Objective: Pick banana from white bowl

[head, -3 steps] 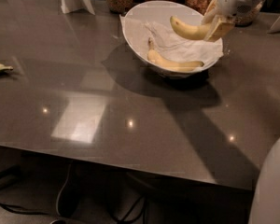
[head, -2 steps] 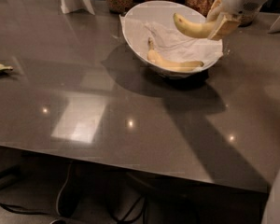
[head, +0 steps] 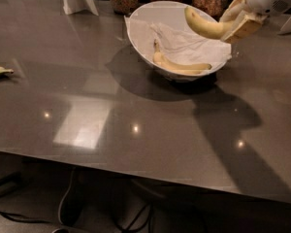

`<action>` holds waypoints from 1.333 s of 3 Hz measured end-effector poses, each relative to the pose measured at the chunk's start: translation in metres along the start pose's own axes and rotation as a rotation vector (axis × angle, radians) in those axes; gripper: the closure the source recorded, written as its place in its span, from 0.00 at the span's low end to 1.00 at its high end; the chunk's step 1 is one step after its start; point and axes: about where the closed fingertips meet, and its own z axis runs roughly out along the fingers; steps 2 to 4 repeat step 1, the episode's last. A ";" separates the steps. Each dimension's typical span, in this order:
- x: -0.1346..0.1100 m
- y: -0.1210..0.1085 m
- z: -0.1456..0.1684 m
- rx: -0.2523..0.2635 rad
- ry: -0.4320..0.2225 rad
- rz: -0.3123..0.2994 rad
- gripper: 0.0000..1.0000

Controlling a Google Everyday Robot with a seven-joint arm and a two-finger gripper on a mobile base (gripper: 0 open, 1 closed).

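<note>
While the tool [head: 238, 25] pinches the banana [head: 203, 27] by its right end over the right side of the bowl [head: 138, 35], its long axis runs leftward, so a straight lift looks clear.

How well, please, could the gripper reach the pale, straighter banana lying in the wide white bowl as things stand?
Probably not right now: the gripper, above the right rim of the wide white bowl, is shut on the plump curved yellow banana. Otherwise the pale banana lies uncovered inside it.
</note>
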 end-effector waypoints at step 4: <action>-0.012 0.016 -0.011 -0.040 -0.144 0.063 1.00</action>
